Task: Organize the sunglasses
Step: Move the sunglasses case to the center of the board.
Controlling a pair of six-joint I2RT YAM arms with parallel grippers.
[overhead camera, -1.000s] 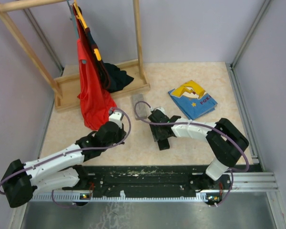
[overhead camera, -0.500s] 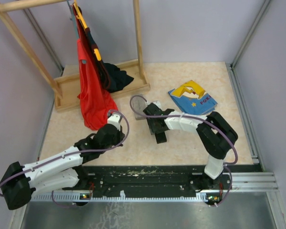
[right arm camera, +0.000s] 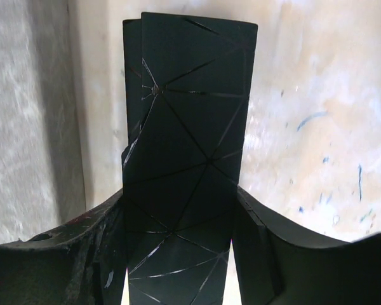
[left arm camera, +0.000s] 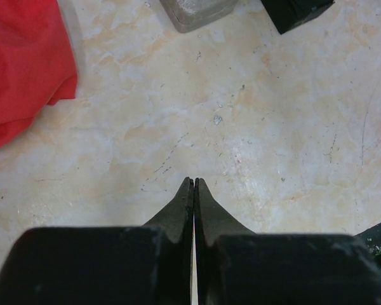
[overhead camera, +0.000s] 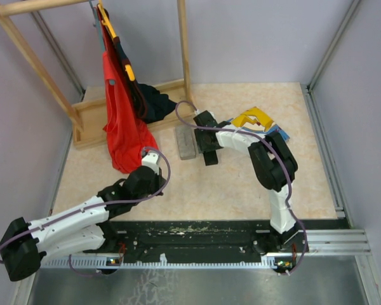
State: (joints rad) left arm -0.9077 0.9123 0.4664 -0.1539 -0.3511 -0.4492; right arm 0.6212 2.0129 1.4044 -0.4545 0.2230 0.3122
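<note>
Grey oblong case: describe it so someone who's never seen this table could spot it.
Find the wooden clothes rack at the back left. Just in front of its right post, the grey oblong case lies flat on the beige marbled table. Unlike the black faceted case beside it, clamped in the right gripper, it is plain grey and untouched.

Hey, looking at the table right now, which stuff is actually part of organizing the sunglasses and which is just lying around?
Likely part of the job: black faceted case, gripped by the right gripper; grey case on the table. No sunglasses in view.
Just lying about: red garment, wooden rack, dark cloth, blue-and-yellow book.
</note>
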